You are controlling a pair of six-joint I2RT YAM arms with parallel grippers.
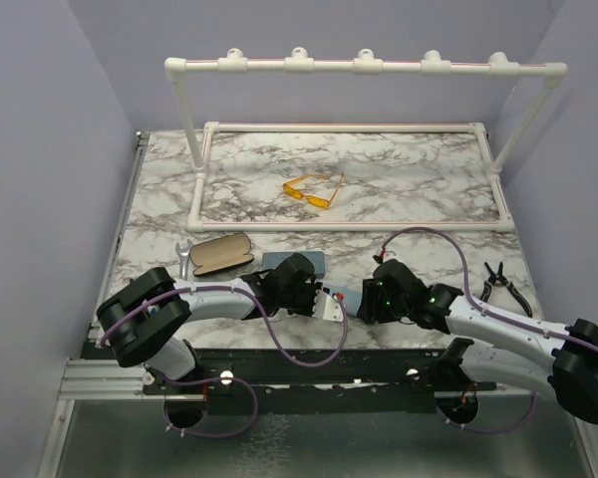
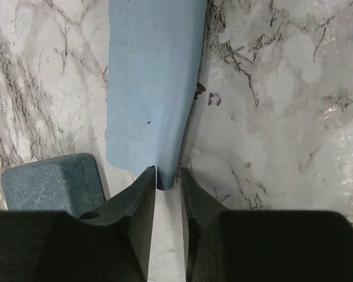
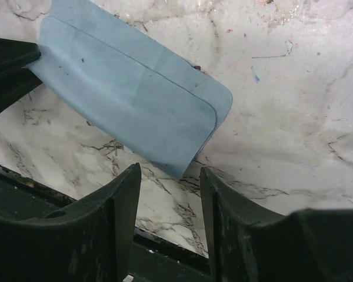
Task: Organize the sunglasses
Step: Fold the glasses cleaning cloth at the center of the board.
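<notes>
The translucent yellow-orange sunglasses (image 1: 309, 191) lie on the marble tabletop (image 1: 409, 179) inside the white pipe frame (image 1: 349, 226), well apart from both arms. The left gripper (image 2: 167, 176) has its jaws narrow, pinching one end of a flat light-blue fabric pouch (image 3: 129, 100). The right gripper (image 3: 169, 173) stands open astride the pouch's opposite corner.

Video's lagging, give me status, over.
Left gripper shut on end of grey-blue case. Right gripper open at its far corner. Yellow sunglasses untouched inside PVC frame. Dark pair not seen.
</notes>
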